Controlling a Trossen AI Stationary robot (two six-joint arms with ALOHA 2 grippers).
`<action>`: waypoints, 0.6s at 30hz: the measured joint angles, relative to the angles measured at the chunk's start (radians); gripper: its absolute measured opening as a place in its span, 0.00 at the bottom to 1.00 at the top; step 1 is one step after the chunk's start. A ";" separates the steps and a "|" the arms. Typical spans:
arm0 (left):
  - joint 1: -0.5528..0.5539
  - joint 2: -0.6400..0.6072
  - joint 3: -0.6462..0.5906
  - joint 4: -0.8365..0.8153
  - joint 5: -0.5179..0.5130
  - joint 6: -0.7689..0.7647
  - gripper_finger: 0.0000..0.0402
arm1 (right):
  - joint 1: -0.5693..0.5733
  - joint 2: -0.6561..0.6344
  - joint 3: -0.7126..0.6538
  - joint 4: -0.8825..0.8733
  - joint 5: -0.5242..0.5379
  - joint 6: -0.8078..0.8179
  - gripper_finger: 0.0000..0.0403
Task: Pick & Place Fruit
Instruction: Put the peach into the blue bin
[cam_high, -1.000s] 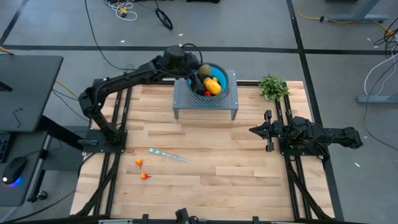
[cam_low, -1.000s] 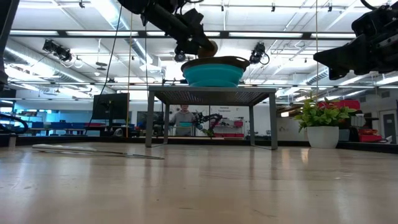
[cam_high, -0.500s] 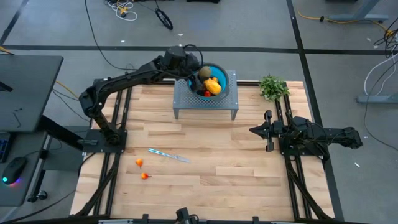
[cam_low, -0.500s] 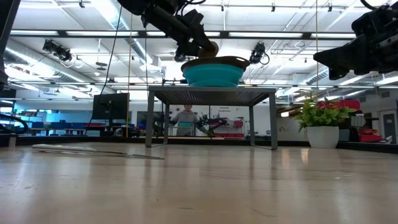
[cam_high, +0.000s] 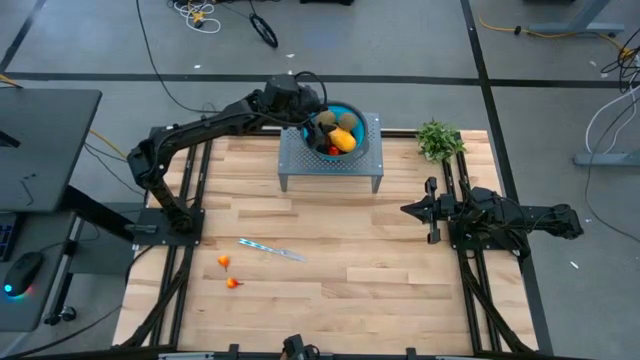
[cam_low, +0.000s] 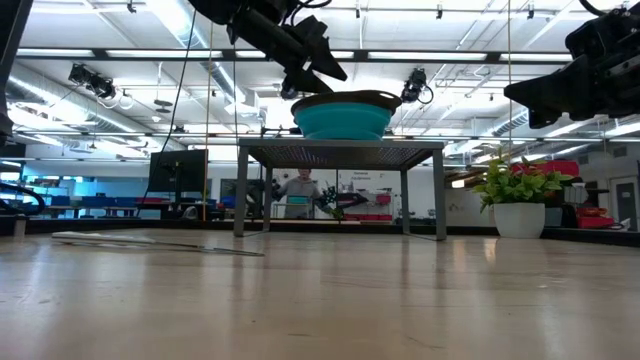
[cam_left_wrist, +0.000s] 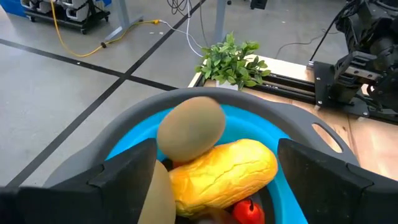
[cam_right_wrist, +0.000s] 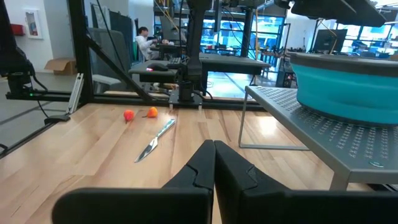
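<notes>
From above, the left claw (cam_high: 312, 118) hangs over the near-left rim of the blue bowl (cam_high: 358, 143), which sits on a perforated grey stand (cam_high: 330, 160) at the far side of the surface (cam_high: 330, 250); its fingers are spread apart and grip nothing. The bowl holds two brown-green kiwis (cam_high: 328, 122), one long yellow fruit (cam_high: 343, 139) and a glimpse of red beneath; two small red-orange fruits (cam_high: 224, 262) lie on the wood near the left arm's base, just beside one slim silvery knife (cam_high: 272, 249). The right claw (cam_high: 415, 210) waits well above the table at the right side, clenched on nothing, near one green sprig (cam_high: 438, 139). At tabletop level the left claw (cam_low: 318, 62) shows just above the bowl (cam_low: 345, 115), fingers parted, the fruit hidden by the rim. The left wrist camera looks down between its own spread fingers (cam_left_wrist: 124, 171) at one kiwi (cam_left_wrist: 190, 129) resting on the yellow fruit (cam_left_wrist: 224, 171), a second kiwi's edge at the near side and one red piece (cam_left_wrist: 249, 210) below. The right wrist camera sees the two loose red-orange fruits (cam_right_wrist: 140, 114) beyond the knife (cam_right_wrist: 155, 140). Those two look light, smooth and prone to rolling, likely soft enough to bruise; I would take each across its widest part, from directly above, with a gentle squeeze.
</notes>
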 joint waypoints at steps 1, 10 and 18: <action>0.000 0.000 0.000 0.000 0.000 0.000 0.86 | 0.000 0.000 0.000 0.000 0.000 0.000 0.02; 0.000 0.000 0.000 0.000 0.000 0.000 0.86 | 0.000 0.000 0.000 0.000 0.000 0.000 0.02; 0.000 -0.048 -0.001 -0.015 0.003 -0.020 0.85 | 0.000 0.000 0.000 0.000 0.000 0.000 0.02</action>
